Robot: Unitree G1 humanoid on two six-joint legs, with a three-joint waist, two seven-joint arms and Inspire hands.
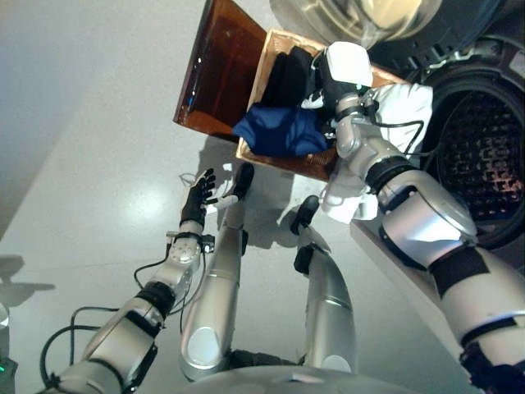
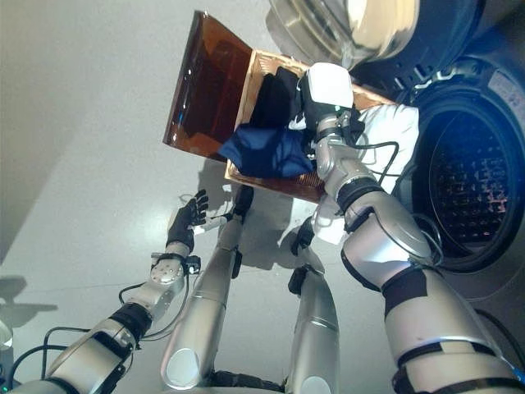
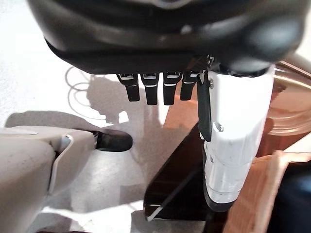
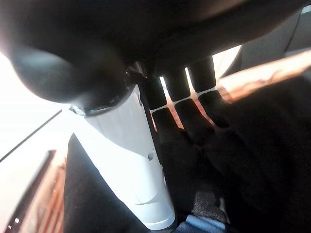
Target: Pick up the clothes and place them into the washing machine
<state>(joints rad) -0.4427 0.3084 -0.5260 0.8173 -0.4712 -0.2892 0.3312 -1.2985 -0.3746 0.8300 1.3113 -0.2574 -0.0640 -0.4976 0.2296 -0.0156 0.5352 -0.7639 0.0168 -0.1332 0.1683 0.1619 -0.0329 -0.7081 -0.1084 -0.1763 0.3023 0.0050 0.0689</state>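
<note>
Grey floor surrounds a wooden basket [image 1: 261, 78] beside the open washing machine [image 1: 484, 156]. Right hand [image 1: 344, 70] reaches onto the black clothes [image 1: 287, 74] inside, fingers curled, apparently gripping; blue garment [image 1: 279, 131] overhanging the near edge could snag. Left hand [image 1: 198, 197] hangs open.

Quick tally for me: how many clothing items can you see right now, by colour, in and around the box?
Black clothes, in the box under the right hand: 1
Blue clothes, hanging over the box's near edge: 1
White clothes, draped between the box and the washing machine: 1
Total: 3 visible; anything buried underneath cannot be seen.
</note>
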